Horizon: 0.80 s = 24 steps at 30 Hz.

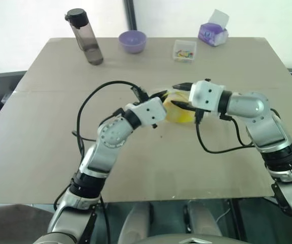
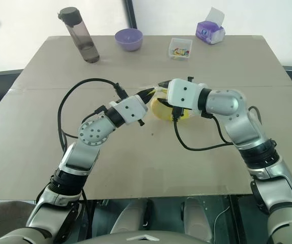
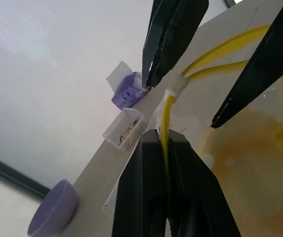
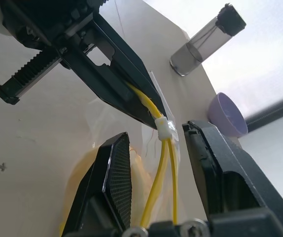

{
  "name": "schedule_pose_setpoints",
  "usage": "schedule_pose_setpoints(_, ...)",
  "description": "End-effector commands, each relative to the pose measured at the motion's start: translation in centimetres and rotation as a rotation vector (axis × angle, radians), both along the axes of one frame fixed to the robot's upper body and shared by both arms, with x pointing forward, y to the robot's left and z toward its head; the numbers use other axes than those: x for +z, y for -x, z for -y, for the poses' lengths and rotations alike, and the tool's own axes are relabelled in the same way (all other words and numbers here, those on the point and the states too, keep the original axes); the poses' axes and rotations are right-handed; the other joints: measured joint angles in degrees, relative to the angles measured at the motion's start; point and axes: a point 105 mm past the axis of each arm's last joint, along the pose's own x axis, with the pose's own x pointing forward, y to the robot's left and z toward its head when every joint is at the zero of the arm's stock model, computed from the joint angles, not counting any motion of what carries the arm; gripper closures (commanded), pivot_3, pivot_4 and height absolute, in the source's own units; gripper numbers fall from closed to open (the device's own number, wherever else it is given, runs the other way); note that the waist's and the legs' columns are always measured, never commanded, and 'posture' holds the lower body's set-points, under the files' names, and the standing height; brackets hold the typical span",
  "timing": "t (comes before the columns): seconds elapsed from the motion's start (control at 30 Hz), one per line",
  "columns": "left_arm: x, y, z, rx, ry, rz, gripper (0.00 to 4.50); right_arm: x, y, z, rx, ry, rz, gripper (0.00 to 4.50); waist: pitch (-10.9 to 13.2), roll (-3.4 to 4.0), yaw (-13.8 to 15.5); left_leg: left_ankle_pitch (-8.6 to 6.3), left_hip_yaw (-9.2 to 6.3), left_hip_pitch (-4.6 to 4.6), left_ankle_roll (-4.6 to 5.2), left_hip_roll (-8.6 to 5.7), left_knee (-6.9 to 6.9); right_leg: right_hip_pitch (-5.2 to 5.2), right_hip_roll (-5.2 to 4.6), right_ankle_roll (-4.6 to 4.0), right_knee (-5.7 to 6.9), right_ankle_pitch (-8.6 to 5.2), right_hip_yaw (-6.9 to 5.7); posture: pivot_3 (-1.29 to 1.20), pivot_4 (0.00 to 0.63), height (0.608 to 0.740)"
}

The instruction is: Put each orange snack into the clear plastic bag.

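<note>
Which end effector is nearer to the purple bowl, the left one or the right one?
Left. The left end effector is at the bag's seal, on the bowl's side. The right end effector is just beyond it, closer to the small clear box. The difference is small.

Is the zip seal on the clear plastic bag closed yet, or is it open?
Partly open: the clear plastic bag's yellow seal strips run apart on one side of the white slider.
</note>
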Motion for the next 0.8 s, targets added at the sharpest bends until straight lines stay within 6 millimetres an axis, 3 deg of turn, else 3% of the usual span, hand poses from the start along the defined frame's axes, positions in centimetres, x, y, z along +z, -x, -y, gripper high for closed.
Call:
schedule_pose_setpoints(0.03,1.4,0.8,0.5,-0.026,0.014,0.053,4.5,1.3,0.4,-0.1,0.019,-0.03,0.05,3.5,0.0,0.0,0.01,0.0,0.0,0.0,0.0,0.0,0.0,0.0,0.0,0.0,0.0,0.0,0.0,0.0,0.15,0.74)
schedule_pose_setpoints(0.1,1.3,0.8,0.4,-0.023,0.017,0.049,4.5,1.4,0.5,-0.2,0.022,-0.033,0.054,4.37,0.0,0.0,0.02,0.0,0.0,0.0,0.0,0.0,0.0,0.0,0.0,0.0,0.0,0.0,0.0,0.0,0.15,0.74)
schedule_pose_setpoints(0.13,1.2,0.7,0.4,-0.02,0.017,0.046,4.5,1.5,0.5,-0.2,0.022,-0.035,0.055,4.48,0.0,0.0,0.02,0.0,0.0,0.0,0.0,0.0,0.0,0.0,0.0,0.0,0.0,0.0,0.0,0.0,0.15,0.74)
schedule_pose_setpoints(0.47,0.9,0.4,-0.2,0.011,0.024,0.03,4.5,1.4,0.5,-0.1,0.017,-0.042,0.044,4.48,0.0,0.0,0.0,0.0,0.0,0.0,0.0,0.0,0.0,0.0,0.0,0.0,0.0,0.0,0.0,0.0,0.15,0.74)
schedule_pose_setpoints(0.67,0.4,-1.7,-4.3,0.257,0.043,-0.008,4.5,1.2,-0.7,1.2,-0.072,-0.028,0.039,4.48,0.0,0.0,0.0,0.0,0.0,0.0,0.0,0.0,0.0,0.0,0.0,0.0,0.01,0.0,0.0,0.0,0.15,0.74)
schedule_pose_setpoints(0.8,0.5,-2.2,-5.4,0.325,0.028,0.001,4.5,1.3,-1.4,1.9,-0.124,-0.035,0.046,4.48,0.0,0.0,-0.01,0.0,0.0,0.01,0.0,0.0,0.0,0.0,0.01,0.0,0.02,0.0,0.0,0.0,0.15,0.74)
